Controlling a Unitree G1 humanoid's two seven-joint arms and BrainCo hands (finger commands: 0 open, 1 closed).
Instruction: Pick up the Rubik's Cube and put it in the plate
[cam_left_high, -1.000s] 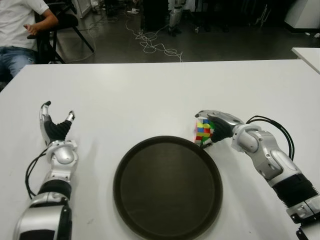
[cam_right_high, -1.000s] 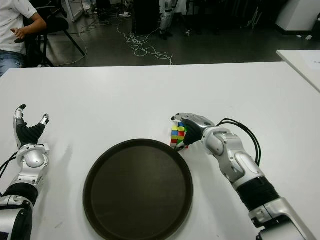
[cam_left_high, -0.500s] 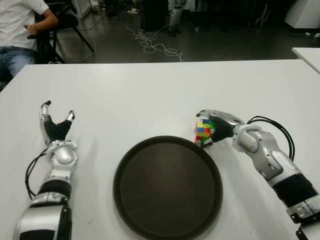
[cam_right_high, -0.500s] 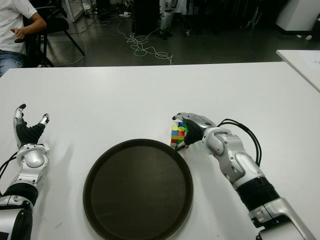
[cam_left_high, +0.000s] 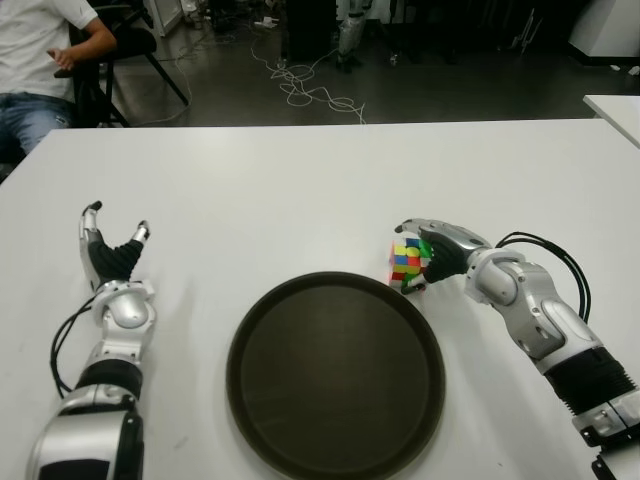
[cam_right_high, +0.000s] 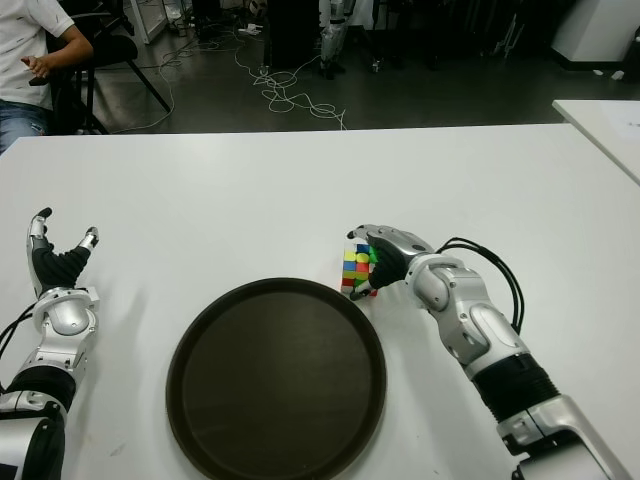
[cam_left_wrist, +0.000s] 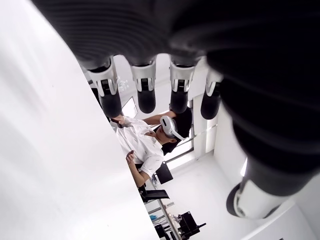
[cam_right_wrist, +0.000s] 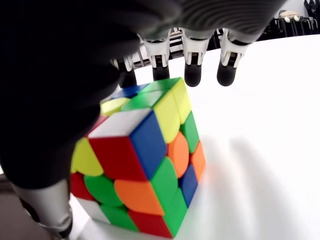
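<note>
Right hand (cam_left_high: 440, 250) reaches toward the plate (cam_left_high: 335, 372), fingers curled around the cube (cam_left_high: 406, 261) at the plate's rim. Left hand (cam_left_high: 112, 262) open, idle, far left of the plate.

We see a broad white table (cam_left_high: 300, 190) carrying everything. On it lies a round dark plate (cam_left_high: 335, 372), and the Rubik's Cube (cam_left_high: 406, 261) stands on the bare tabletop just beside the plate's far right rim, directly under the curled fingers (cam_right_wrist: 192, 62) of our right hand (cam_left_high: 440, 255), whose thumb sits at the cube's near side. Our left hand (cam_left_high: 112, 262) shows well to the plate's left, fingers (cam_left_wrist: 145, 90) spread.
</note>
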